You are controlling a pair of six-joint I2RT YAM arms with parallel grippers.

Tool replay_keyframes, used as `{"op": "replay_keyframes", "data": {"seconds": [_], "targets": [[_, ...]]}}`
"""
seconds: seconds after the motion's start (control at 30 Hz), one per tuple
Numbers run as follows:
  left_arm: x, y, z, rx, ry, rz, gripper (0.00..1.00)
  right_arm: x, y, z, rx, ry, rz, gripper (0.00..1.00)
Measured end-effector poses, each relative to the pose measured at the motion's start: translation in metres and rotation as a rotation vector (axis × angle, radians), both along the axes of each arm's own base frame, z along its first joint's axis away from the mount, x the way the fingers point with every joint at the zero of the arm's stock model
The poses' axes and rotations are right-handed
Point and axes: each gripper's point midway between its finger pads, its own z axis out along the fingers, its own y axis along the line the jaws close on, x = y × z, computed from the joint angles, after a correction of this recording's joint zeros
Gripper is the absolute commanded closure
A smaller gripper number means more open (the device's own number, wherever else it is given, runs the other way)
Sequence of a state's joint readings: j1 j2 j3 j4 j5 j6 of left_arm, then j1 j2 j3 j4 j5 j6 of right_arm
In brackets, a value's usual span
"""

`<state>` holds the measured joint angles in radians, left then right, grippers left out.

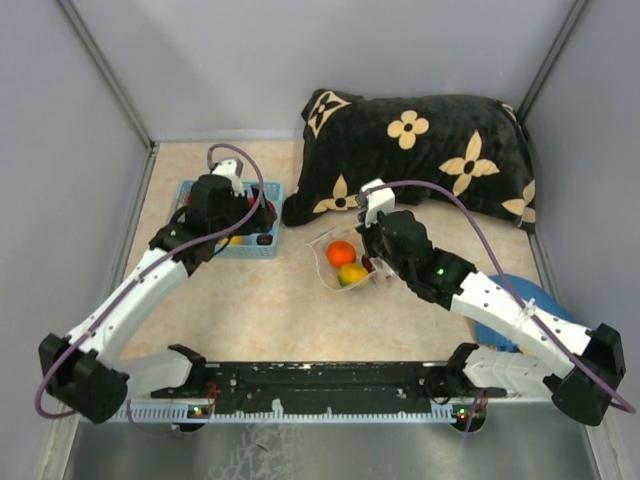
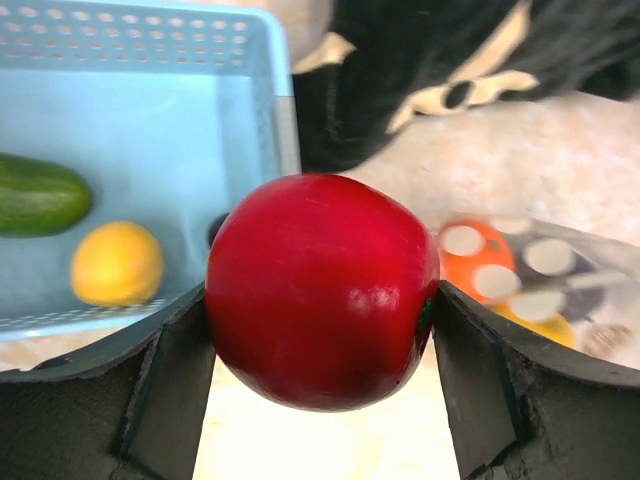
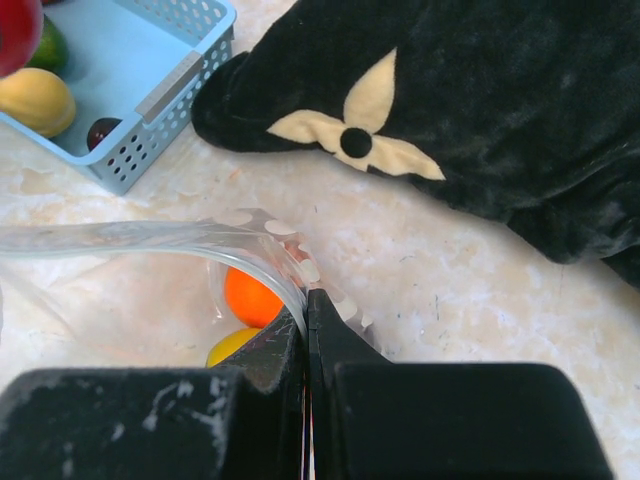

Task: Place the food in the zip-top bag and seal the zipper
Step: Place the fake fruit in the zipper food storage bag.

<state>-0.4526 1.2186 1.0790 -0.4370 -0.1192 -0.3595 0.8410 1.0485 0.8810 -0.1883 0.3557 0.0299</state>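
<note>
A round red toy fruit (image 2: 322,290) is clamped between the fingers (image 2: 170,380) of my left gripper (image 2: 322,300), just off the light blue basket's (image 2: 150,110) right wall. In the top view that gripper (image 1: 255,212) hangs over the basket's right end. A green piece (image 2: 40,195) and a yellow piece (image 2: 117,263) lie in the basket. The zip-top bag (image 1: 350,262) lies mid-table with its mouth held open, and an orange piece (image 3: 250,297) and a yellow piece (image 3: 232,345) lie inside. My right gripper (image 3: 307,300) is shut on the bag's mouth edge, by the zipper (image 3: 150,238).
A black pillow with cream flowers (image 1: 430,150) lies across the back right, close behind the bag. A blue object (image 1: 510,290) shows partly under the right arm. Grey walls enclose the table on three sides.
</note>
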Motion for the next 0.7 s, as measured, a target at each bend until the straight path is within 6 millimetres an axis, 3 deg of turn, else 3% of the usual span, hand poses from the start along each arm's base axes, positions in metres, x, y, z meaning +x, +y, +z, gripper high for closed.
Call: {"op": "replay_keyframes", "data": {"seconds": [0.3,0.47,0.7], "targets": [[-0.062,-0.037,0.027,-0.181,-0.14,-0.159,0.52,-0.002,0.004,0.0,0.029,0.017,0.011,1.0],[-0.084,-0.049,0.045,-0.28,-0.208,-0.239,0.52,-0.003,0.006,0.0,0.041,0.027,0.015,1.0],[-0.114,-0.087,0.076,-0.393,-0.301,-0.417,0.52,-0.005,0.01,-0.003,0.053,0.043,0.025,1.0]]}}
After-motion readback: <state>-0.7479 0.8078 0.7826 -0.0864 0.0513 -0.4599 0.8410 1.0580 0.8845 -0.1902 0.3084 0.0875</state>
